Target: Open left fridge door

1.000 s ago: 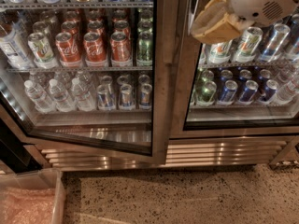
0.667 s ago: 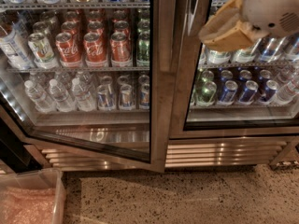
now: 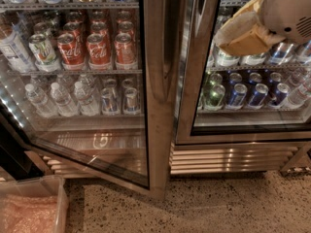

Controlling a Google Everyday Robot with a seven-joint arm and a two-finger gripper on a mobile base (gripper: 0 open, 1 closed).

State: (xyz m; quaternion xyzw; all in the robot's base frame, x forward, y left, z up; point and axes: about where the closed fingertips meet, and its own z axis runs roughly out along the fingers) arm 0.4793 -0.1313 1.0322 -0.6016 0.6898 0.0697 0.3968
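Observation:
The left fridge door (image 3: 156, 106) is a glass pane in a brushed steel frame. It stands ajar, its centre edge swung out toward me and its bottom rail running diagonally across the floor. Behind the glass are red cola cans (image 3: 97, 50) and small water bottles (image 3: 63, 98). My gripper (image 3: 240, 37), tan below a white wrist housing, is at the upper right in front of the right door (image 3: 194, 106), apart from the left door's edge.
The right door is closed over silver-green and blue cans (image 3: 243, 93). A ribbed steel grille (image 3: 228, 159) runs below it. A clear plastic bin (image 3: 29, 208) with pink filling sits on the speckled floor at the lower left.
The left door has swung further out toward me, its lower corner now lower in view. My gripper has drifted right and slightly down in front of the right door.

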